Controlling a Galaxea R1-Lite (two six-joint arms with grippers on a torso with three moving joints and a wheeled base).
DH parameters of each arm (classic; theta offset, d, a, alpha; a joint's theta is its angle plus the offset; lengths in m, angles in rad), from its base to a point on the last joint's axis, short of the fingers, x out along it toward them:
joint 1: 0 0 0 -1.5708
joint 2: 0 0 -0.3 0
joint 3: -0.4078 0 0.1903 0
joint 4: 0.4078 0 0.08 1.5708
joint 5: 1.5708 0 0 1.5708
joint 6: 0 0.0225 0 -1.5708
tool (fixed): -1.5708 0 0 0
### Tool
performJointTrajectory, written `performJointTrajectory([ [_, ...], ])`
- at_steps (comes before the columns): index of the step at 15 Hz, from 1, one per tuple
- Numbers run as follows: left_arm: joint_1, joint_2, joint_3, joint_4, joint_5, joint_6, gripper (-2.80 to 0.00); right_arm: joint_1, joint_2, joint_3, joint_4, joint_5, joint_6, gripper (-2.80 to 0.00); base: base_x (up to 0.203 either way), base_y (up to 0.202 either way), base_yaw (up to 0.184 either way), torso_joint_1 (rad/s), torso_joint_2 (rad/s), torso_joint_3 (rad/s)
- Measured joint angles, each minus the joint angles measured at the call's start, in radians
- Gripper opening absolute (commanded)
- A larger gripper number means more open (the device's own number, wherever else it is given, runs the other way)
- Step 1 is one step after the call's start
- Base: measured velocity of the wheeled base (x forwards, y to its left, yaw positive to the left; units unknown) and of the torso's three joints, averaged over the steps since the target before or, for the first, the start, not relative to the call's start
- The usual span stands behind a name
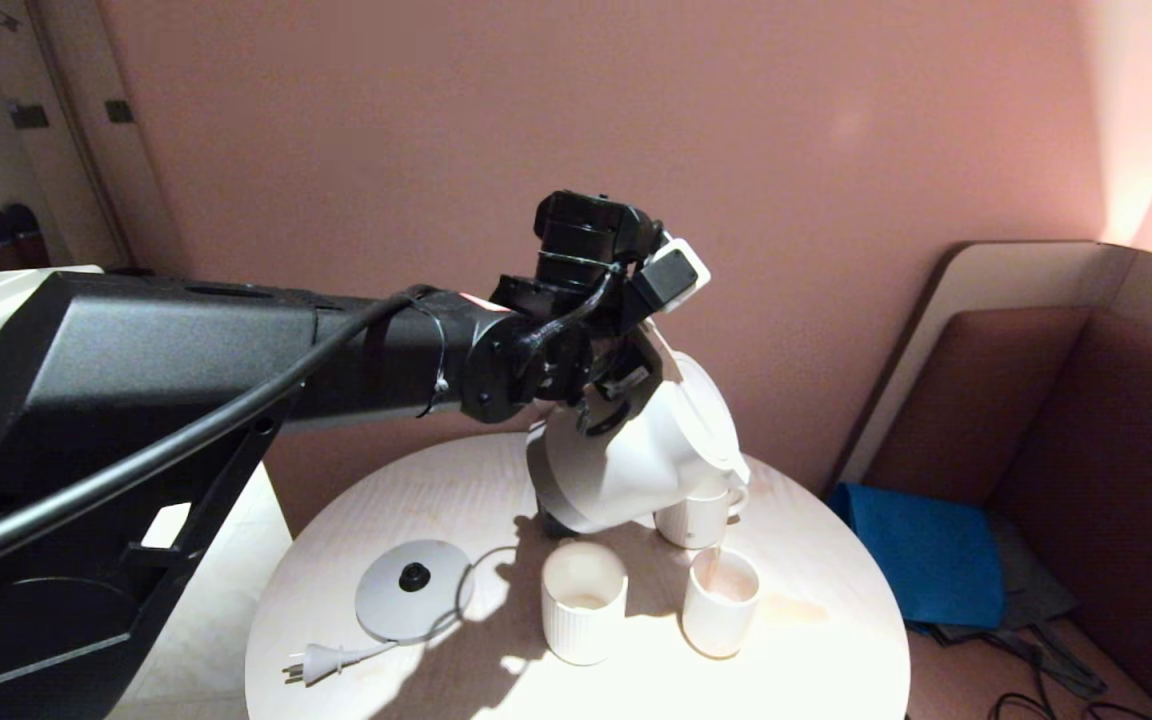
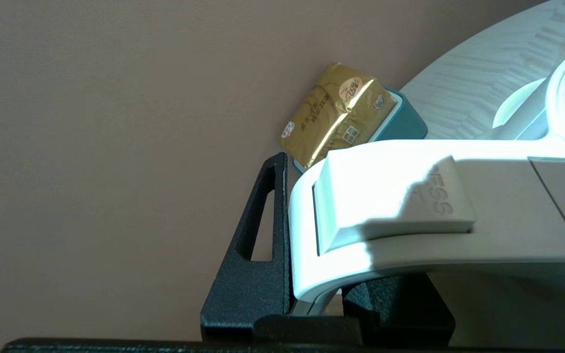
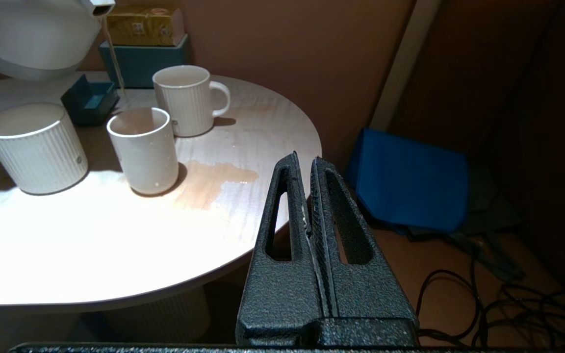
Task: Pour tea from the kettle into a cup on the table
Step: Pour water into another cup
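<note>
My left gripper (image 1: 616, 400) is shut on the loop handle of the white kettle (image 1: 626, 460), which hangs tilted spout-down over the round table (image 1: 816, 680). In the left wrist view the black fingers (image 2: 253, 274) clamp the kettle handle (image 2: 410, 196). A thin stream of tea (image 3: 115, 68) falls from the spout into the small plain cup (image 3: 142, 152), which also shows in the head view (image 1: 721, 605) with reddish liquid inside. A tea puddle (image 3: 214, 179) lies beside it. My right gripper (image 3: 304, 162) is shut and empty, off the table's edge.
A ribbed cup (image 1: 583, 600) stands left of the small cup and a handled mug (image 1: 696, 515) behind it. The kettle base (image 1: 414, 590) with its plug (image 1: 311, 665) lies front left. A teal box with a golden packet (image 3: 142, 29) sits at the back. Blue cloth (image 1: 921, 550) lies on the bench seat.
</note>
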Motion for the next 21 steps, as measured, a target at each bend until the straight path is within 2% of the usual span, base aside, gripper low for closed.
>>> performJointTrajectory([
  [21,-0.001,0.0,-0.004,0.001,0.0,0.052,-2.8,0.0,0.0,0.0,0.0,0.0,0.0,-2.8,0.0,0.0,0.0,0.0,0.0,0.0],
])
